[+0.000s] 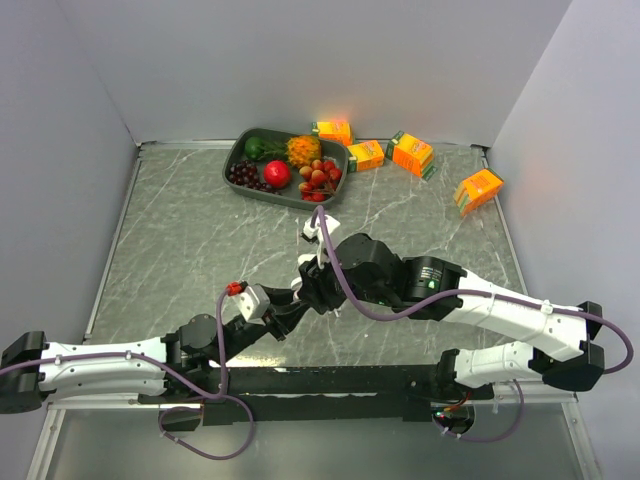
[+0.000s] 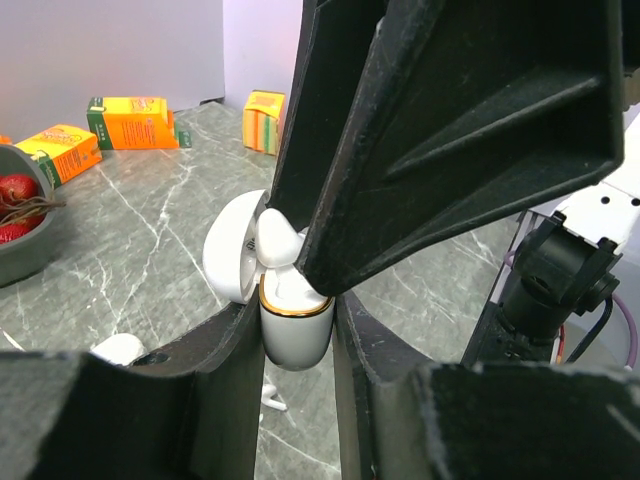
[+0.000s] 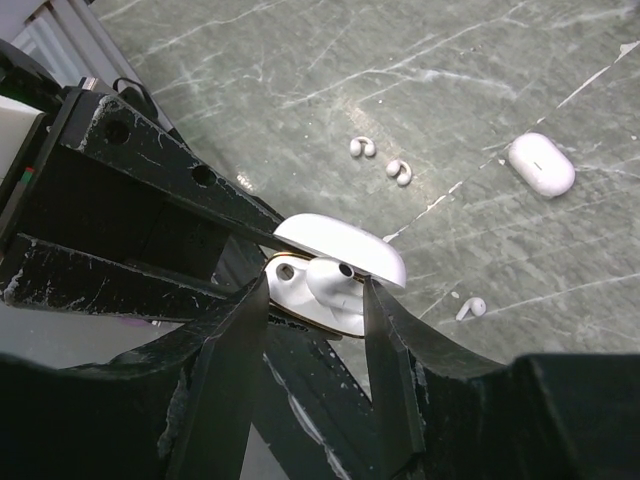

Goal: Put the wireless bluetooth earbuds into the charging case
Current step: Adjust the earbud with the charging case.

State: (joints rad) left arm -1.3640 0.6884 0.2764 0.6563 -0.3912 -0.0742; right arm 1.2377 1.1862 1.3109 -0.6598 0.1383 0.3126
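1 open charging case (image 2: pixel 296 345) clamped in left hand (image 2: pixel 298 318), right hand (image 3: pixel 318 300) straddling earbud (image 3: pixel 335 280), grip unclear

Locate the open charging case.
Left wrist view, centre: the open charging case is clamped in the left end effector, directly under the right end effector.

Robot lab test cell: marble-patterned table (image 1: pixel 180 250) boxed by plain white panels (image 1: pixel 330 60), two arms (image 1: pixel 500 315) bolted at near edge; fruit tray (image 1: pixel 232 167), orange cartons (image 1: pixel 412 153).
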